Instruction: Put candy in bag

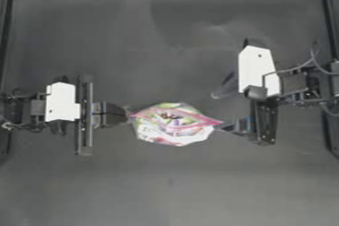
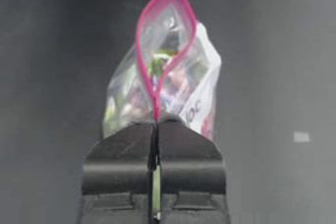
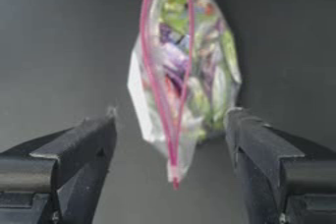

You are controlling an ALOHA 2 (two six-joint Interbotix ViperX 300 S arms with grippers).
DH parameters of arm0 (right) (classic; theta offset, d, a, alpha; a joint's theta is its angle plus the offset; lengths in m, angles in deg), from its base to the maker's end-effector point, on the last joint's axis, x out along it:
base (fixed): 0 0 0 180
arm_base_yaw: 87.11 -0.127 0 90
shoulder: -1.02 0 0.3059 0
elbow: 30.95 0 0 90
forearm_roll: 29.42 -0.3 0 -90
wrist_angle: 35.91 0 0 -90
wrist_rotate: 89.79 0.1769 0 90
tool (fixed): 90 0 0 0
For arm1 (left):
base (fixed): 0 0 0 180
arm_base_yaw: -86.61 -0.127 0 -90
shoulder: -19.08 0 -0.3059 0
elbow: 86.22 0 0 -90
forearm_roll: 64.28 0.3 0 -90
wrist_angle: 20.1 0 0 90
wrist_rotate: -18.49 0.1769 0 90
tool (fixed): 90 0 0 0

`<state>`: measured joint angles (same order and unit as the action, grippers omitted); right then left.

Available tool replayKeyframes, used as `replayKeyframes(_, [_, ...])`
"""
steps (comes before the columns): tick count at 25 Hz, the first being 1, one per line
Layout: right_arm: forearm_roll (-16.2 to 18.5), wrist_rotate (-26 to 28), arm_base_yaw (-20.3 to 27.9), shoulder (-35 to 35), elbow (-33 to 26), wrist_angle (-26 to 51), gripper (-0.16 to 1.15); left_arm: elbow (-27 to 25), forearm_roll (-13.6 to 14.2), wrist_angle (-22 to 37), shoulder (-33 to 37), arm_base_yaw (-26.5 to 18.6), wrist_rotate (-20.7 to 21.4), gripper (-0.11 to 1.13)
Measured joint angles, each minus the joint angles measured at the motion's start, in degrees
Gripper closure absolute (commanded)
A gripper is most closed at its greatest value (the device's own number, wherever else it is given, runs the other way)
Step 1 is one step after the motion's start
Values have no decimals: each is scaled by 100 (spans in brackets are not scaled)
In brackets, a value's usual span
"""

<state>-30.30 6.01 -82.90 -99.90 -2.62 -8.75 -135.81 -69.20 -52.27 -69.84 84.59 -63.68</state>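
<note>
The bag (image 1: 173, 123) stands on the middle of the table, clear plastic with a pink strip along its mouth and colourful sweets inside. Its mouth gapes a little, as the left wrist view (image 2: 167, 61) shows. My left gripper (image 1: 126, 115) is shut on the left end of the pink strip (image 2: 157, 120). My right gripper (image 1: 228, 126) is at the bag's right end and stands open; its jaws flank the bag's corner (image 3: 190, 70) without closing on it. I cannot tell the candy apart from the sweets in the bag, and no loose piece shows in the top view.
A small pale square (image 2: 301, 137) lies on the dark table beside the bag in the left wrist view; what it is I cannot tell. Dark table (image 1: 165, 31) surrounds the bag on all sides.
</note>
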Motion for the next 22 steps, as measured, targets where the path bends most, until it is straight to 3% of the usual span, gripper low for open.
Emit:
replayKeyframes(5, [9, 9, -9, -26, 26, -53, 4, -9, 0, 9, 0, 0, -9, 97])
replayKeyframes(7, [18, 9, 0, -26, 26, -53, 4, -9, 0, 9, 0, 0, 0, 91])
replayKeyframes(10, [9, 9, 0, -26, 26, -62, 4, 0, 0, 9, -62, 0, 9, 70])
replayKeyframes(17, [18, 9, 0, -35, 35, -132, 4, 123, 0, 9, -185, 18, 9, 7])
replayKeyframes(19, [18, 9, 0, -26, 53, -141, 4, 149, 0, 9, -220, 18, 9, -3])
replayKeyframes(22, [18, 9, 0, -26, 88, -193, 4, 176, 0, 9, -237, 18, 0, 0])
